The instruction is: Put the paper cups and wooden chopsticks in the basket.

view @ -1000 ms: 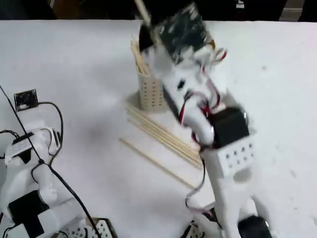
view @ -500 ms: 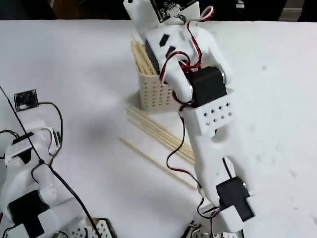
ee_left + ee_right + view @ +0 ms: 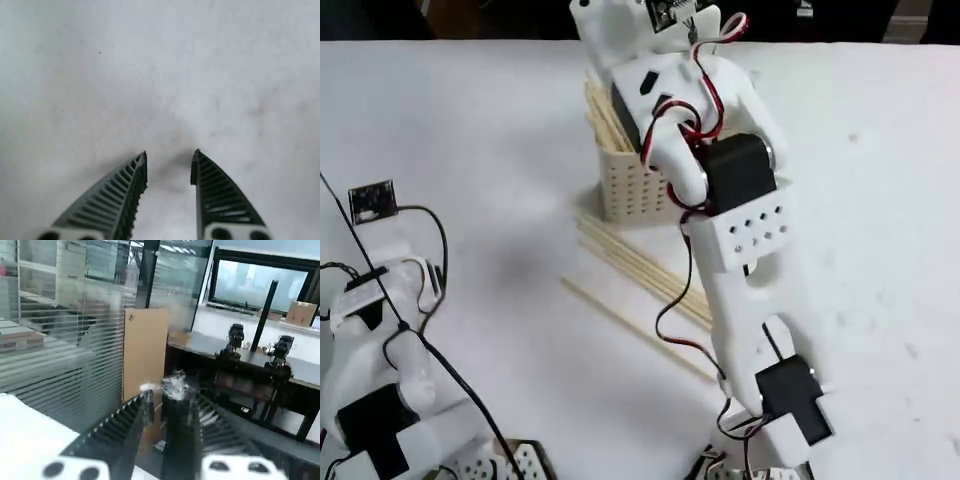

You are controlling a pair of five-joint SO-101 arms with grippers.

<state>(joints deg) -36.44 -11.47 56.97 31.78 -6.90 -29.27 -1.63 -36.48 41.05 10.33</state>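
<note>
A cream perforated basket (image 3: pixel 625 190) stands at the back middle of the table with several wooden chopsticks (image 3: pixel 600 110) sticking out of it. A bundle of loose chopsticks (image 3: pixel 635 265) lies on the table just in front of it, and a single chopstick (image 3: pixel 620 315) lies nearer still. The right arm (image 3: pixel 740 240) stretches over the basket's right side, its wrist past the far table edge. My right gripper (image 3: pixel 170 402) points level into the room, jaws apart, no chopstick between them. My left gripper (image 3: pixel 169 159) hangs open over bare white table. The left arm (image 3: pixel 380 400) sits folded at front left.
A small black board (image 3: pixel 372 200) with cables lies at the left. White tabletop (image 3: pixel 490 130) spreads left of the basket and on the far right. Beyond the table are a glass wall, a cardboard sheet (image 3: pixel 145 350) and a dark desk.
The right arm has swung up from a bent pose above the loose chopsticks to stretch over the basket. The chopstick seen by its gripper a second ago is gone from sight. The left arm kept still.
</note>
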